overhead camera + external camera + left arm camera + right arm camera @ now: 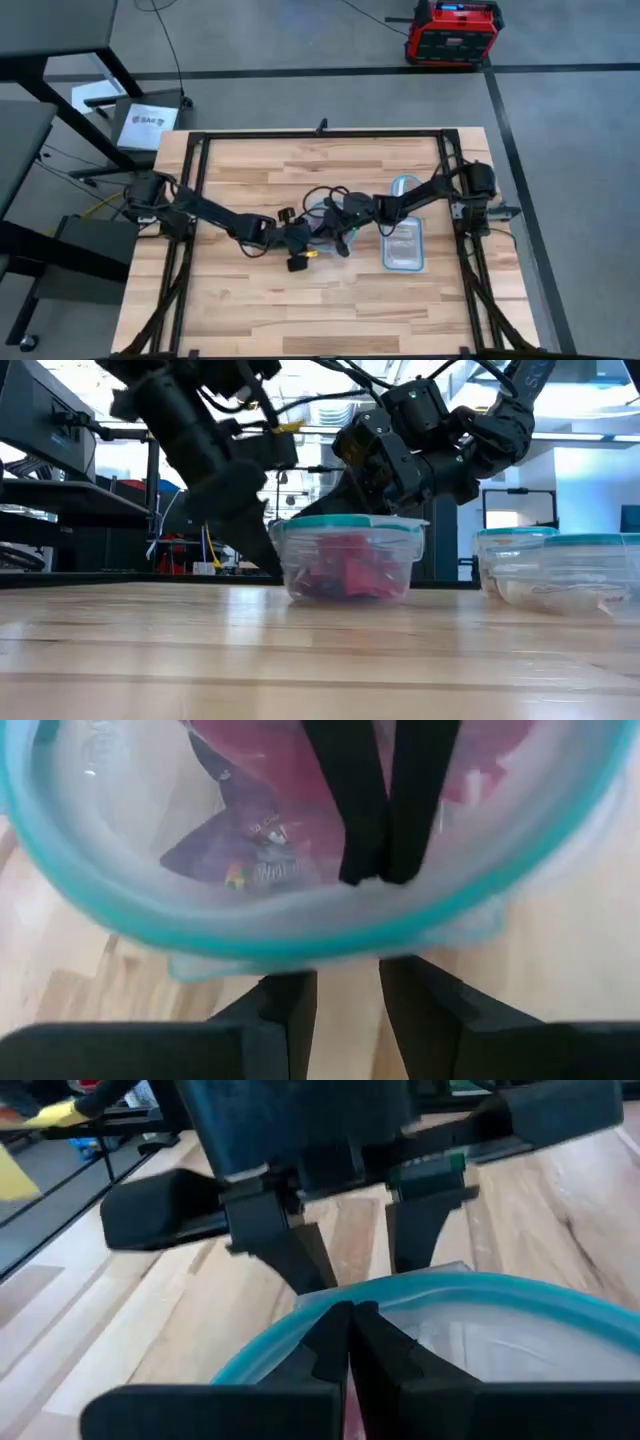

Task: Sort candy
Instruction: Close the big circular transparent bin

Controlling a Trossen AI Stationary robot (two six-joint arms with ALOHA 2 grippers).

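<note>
Red and purple wrapped candy is lying heaped, with no shared axis, in a clear round teal-rimmed plastic bowl at mid-bench. We are resting on the closed lid with the right end effector, fingers together; the left end effector is hovering apart just outside the rim. Next, we judge, comes prying the lid off.

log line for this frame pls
stage: sorting candy | left gripper: open, at rim of round bowl | right gripper: shut, tips on bowl's closed lid | other bowl, tub: untouched
</note>
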